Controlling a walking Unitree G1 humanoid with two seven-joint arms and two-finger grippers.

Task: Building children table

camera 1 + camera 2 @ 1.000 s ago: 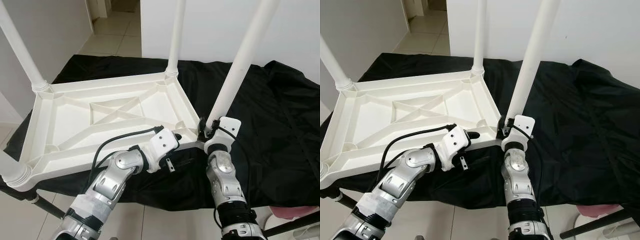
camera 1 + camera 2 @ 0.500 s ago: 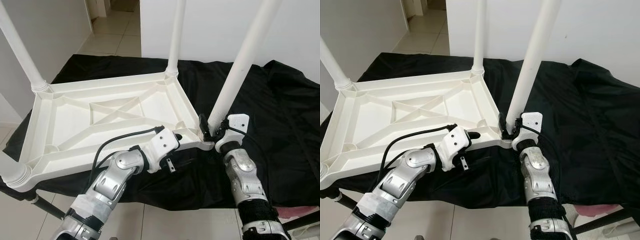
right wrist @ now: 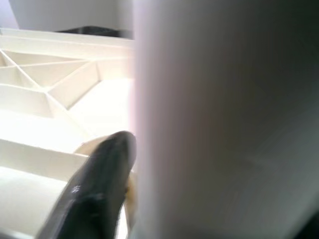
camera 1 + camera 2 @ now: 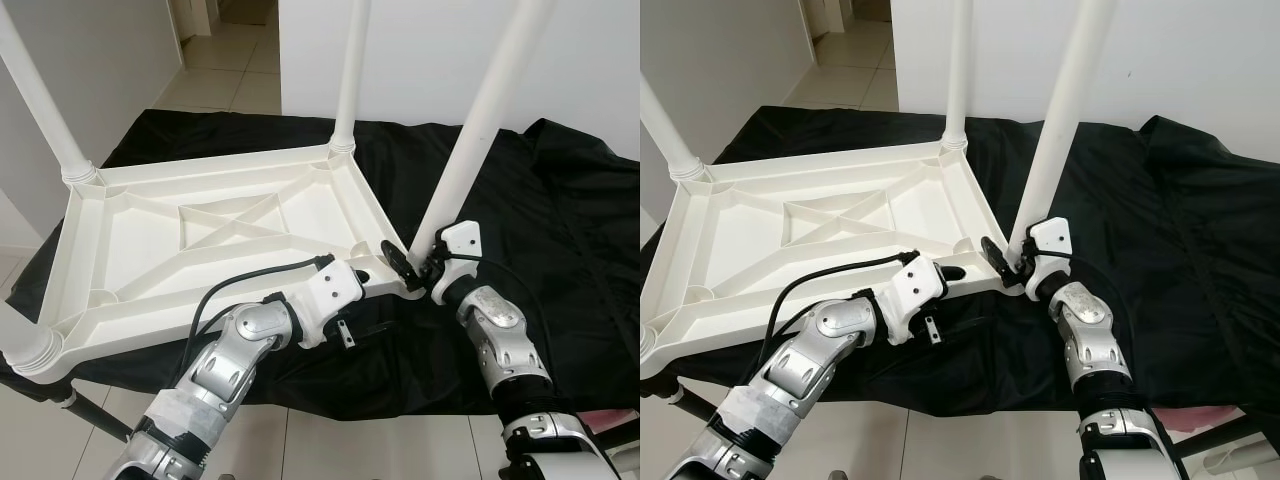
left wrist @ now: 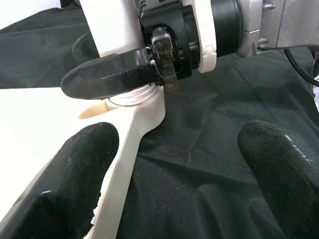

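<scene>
Swinging outward from under the near-right leg (image 4: 470,150), the right hand (image 4: 415,268) is now gripping that leg's base. Left hand (image 4: 352,280), fingers spread, is steadying the overturned tabletop (image 4: 200,240) on the black-draped desk (image 4: 560,250). Rigid, light, slippery plastic probably; holding low seems best.

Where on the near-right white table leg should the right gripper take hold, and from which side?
Low on the round white plastic leg, just above its corner socket in the upturned white plastic tabletop, coming from the robot's side. The leg leans, and a low hold steers its base. The right gripper sits there, jaws around the base. The left gripper, jaws open, is at the tabletop's near rim.
</scene>
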